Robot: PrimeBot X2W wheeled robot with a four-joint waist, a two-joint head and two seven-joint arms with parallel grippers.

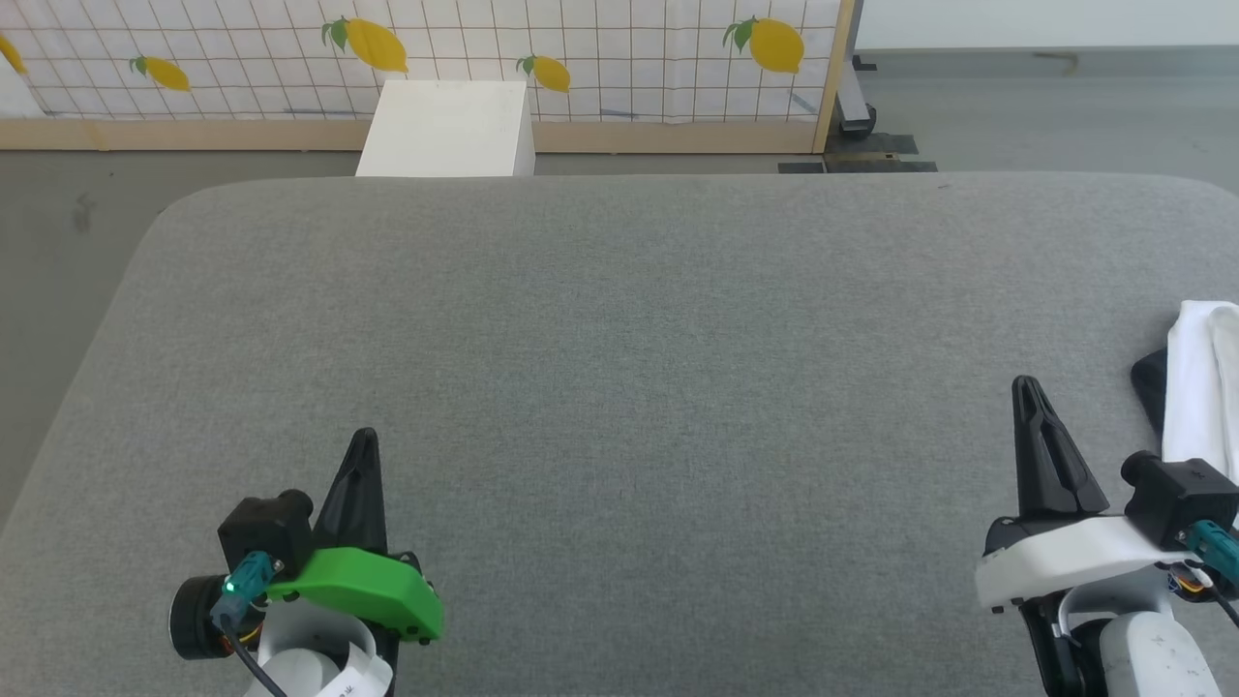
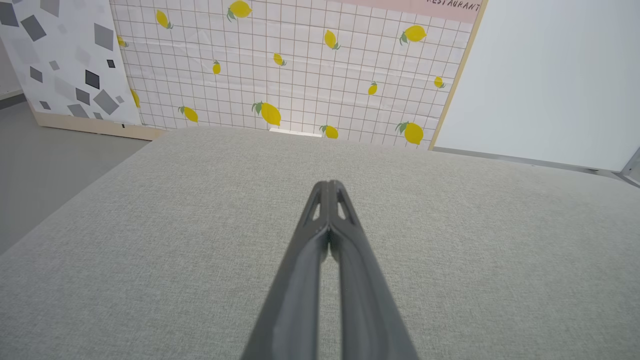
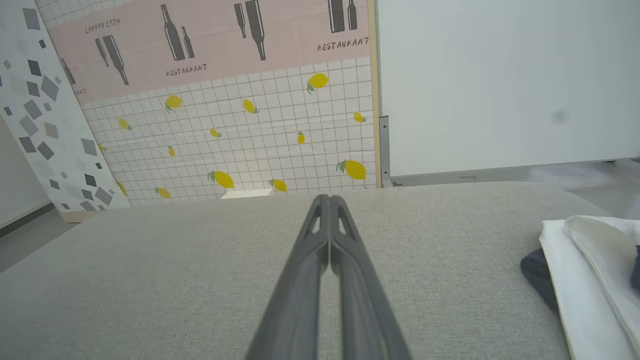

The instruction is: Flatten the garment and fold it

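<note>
Left gripper (image 1: 361, 463) and right gripper (image 1: 1032, 407) are both clenched and empty over the grey table (image 1: 619, 319); the garment (image 1: 1198, 387) lies layered at its right edge, apparently pre-grasp, so the next move is to open the right jaws, reach right and drag it to centre.

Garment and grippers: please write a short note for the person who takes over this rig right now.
left gripper: shut, empty, above the grey table, near left.
right gripper: shut, empty, near right, just left of the garment, not touching it.
The garment: in layers at the table's right edge, white with a black part showing, partly out of frame.
Done: it is not spread flat; whether it is neatly folded cannot be told.
Left, probably: pull it to the middle, flatten, fold.
</note>
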